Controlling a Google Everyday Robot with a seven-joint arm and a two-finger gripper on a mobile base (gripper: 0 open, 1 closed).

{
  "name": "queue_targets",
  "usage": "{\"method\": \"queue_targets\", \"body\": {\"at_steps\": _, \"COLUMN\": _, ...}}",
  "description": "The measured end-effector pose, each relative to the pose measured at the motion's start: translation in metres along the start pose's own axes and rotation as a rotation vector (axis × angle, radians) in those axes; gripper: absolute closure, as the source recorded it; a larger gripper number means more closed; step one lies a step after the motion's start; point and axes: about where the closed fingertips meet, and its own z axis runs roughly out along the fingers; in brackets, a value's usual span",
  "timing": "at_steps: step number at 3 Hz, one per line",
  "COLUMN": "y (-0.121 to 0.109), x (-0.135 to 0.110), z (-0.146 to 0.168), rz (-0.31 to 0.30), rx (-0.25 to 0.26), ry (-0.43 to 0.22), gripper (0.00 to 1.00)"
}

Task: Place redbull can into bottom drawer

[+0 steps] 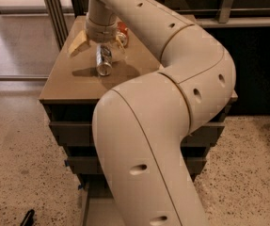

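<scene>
Above redbull can (104,60), claw (104,47), partly hidden

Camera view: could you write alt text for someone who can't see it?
A large cream robot arm reaches over a brown drawer cabinet, its gripper directly above a slim silver redbull can at the cabinet top. A red-orange can sits just behind the gripper, and the bottom drawer is pulled open near the floor.

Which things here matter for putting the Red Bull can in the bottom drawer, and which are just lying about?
For the job: redbull can on the cabinet top; hand right over it; bottom drawer, pulled out.
Lying about: red-orange can.
</scene>
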Motion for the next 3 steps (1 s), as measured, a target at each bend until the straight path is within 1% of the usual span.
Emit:
{"method": "queue_targets", "body": {"at_steps": 1, "y": 0.007, "x": 0.003, "z": 0.012, "rz": -0.015, "rx": -0.031, "ry": 0.030, "gripper": 0.00}}
{"method": "queue_targets", "body": {"at_steps": 2, "y": 0.010, "x": 0.002, "z": 0.018, "rz": -0.015, "rx": -0.059, "ry": 0.030, "gripper": 0.00}}
{"method": "queue_targets", "body": {"at_steps": 3, "y": 0.014, "x": -0.001, "z": 0.034, "rz": -0.018, "rx": -0.069, "ry": 0.029, "gripper": 0.00}}
